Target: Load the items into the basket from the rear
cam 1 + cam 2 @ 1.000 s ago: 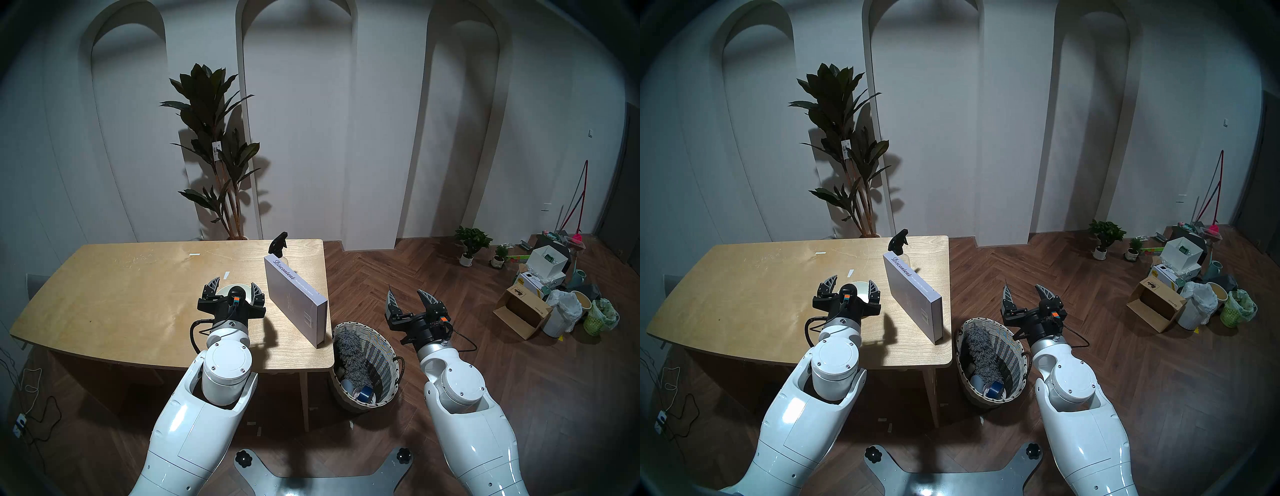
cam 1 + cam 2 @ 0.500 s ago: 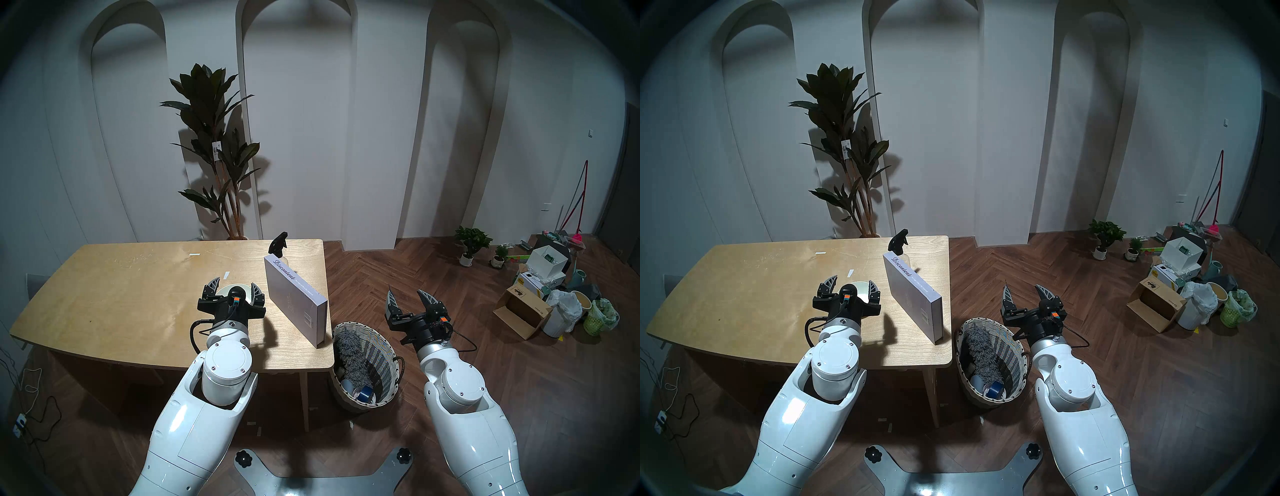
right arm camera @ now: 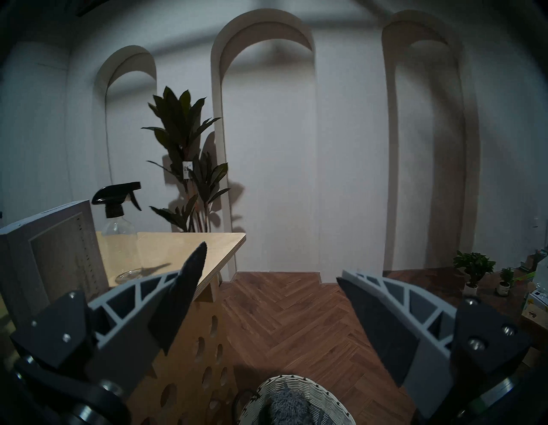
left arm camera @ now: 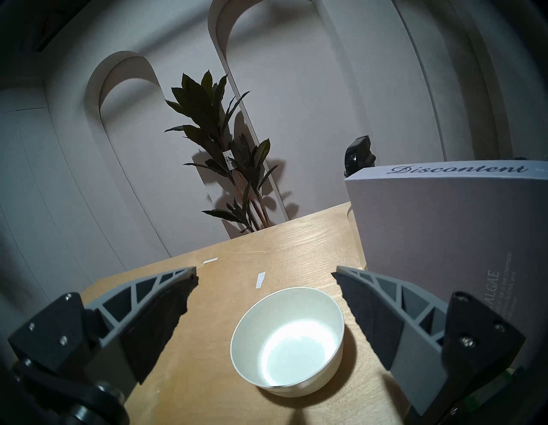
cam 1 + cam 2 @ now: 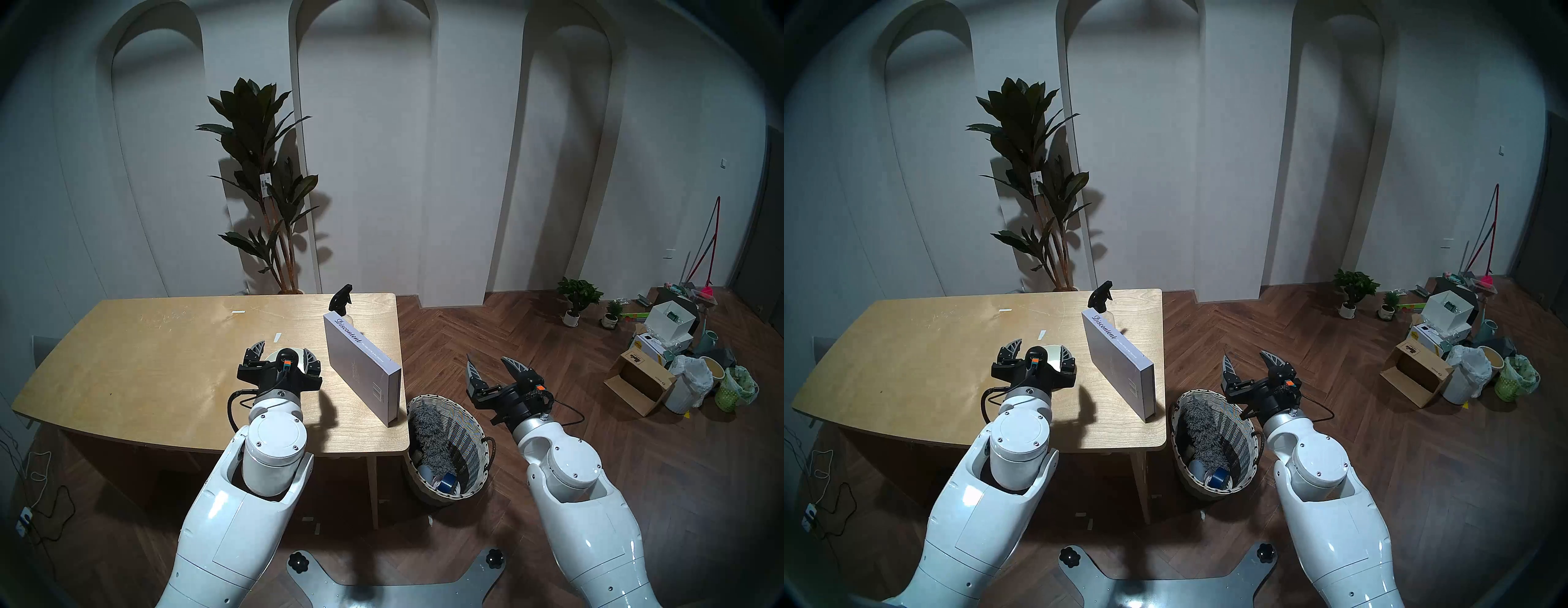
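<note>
The lavender "Discontent" box (image 5: 360, 367) stands on its long edge near the table's right side; it also shows in the left wrist view (image 4: 450, 237). The clear spray bottle (image 3: 118, 225) with black trigger head (image 5: 340, 298) stands behind it. The cream-white bowl (image 4: 287, 341) sits on the table; my left gripper (image 5: 283, 350) hovers open over it, empty. The wicker basket (image 5: 475, 429) stands on the floor by the table's right front corner, holding a grey duster and other things. My right gripper (image 5: 492, 366) is open and empty above the floor, right of the basket.
The wooden table (image 5: 148, 361) has small white tape strips. A tall plant (image 5: 263, 182) stands behind it. Boxes, bags, a green mesh basket (image 5: 732, 395) and small potted plants (image 5: 579, 297) crowd the far right floor. The robot base plate (image 5: 394, 581) lies below.
Both arms shifted slightly left and toward me in the last half second; both grippers stay open. The objects have not moved.
</note>
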Controlling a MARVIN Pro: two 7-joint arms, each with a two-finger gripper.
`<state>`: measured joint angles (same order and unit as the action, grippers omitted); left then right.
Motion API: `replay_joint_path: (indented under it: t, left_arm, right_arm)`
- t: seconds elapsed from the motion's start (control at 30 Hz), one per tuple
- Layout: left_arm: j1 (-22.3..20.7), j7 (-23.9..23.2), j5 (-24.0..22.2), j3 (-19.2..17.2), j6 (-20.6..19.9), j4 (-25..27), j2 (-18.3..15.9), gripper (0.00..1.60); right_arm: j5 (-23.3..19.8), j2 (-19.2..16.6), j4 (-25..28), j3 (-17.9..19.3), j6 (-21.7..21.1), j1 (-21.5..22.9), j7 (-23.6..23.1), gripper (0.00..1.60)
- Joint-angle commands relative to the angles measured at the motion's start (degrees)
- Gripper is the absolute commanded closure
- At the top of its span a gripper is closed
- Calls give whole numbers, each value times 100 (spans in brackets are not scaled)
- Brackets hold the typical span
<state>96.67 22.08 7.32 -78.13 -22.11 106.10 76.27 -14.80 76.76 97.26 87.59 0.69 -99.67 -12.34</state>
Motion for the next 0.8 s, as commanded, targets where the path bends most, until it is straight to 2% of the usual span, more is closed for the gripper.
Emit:
replay_joint_path:
  t: [0.0, 0.13, 0.23, 0.3, 0.4, 0.53, 0.57, 0.6, 0.67, 0.7, 0.77]
  left_arm:
    - [-134, 99, 108, 134, -425, 563, 139, 0]
    - [-221, 172, 156, 263, -764, 655, 236, 0]
    - [-266, 197, 170, 310, -846, 675, 268, 0]
    - [-344, 346, 207, 301, -1036, 664, 375, 0]
    - [-410, 520, 114, 151, -1182, 640, 587, 0]
    - [-454, 679, 196, 85, -1300, 798, 584, 0]
    - [-454, 679, 196, 85, -1300, 798, 584, 0]
    - [-505, 835, 387, 134, -1500, 777, 546, 0]
    - [-509, 852, 418, 150, -1536, 765, 525, 0]
    - [-535, 984, 518, 189, -1664, 728, 558, 0]
    - [-541, 1013, 545, 207, -1697, 717, 559, 0]
  right_arm:
    - [-113, -552, 430, 120, -388, 234, -561, 0]
    - [-155, -922, 643, 317, -596, 322, -973, 0]
    - [-264, -1035, 663, 485, -799, 402, -1142, 0]
    - [-490, -1203, 665, 650, -1214, 495, -1460, 0]
    - [-635, -1360, 688, 713, -1502, 551, -1744, 0]
    - [-932, -1559, 706, 792, -2038, 588, -2179, 0]
    - [-932, -1559, 706, 792, -2038, 588, -2179, 0]
    - [-1075, -1671, 750, 833, -2232, 578, -2385, 0]
    - [-1149, -1720, 770, 845, -2371, 557, -2500, 0]
    - [-1267, -1783, 870, 910, -2615, 507, -2696, 0]
    - [-1307, -1806, 919, 937, -2699, 472, -2778, 0]
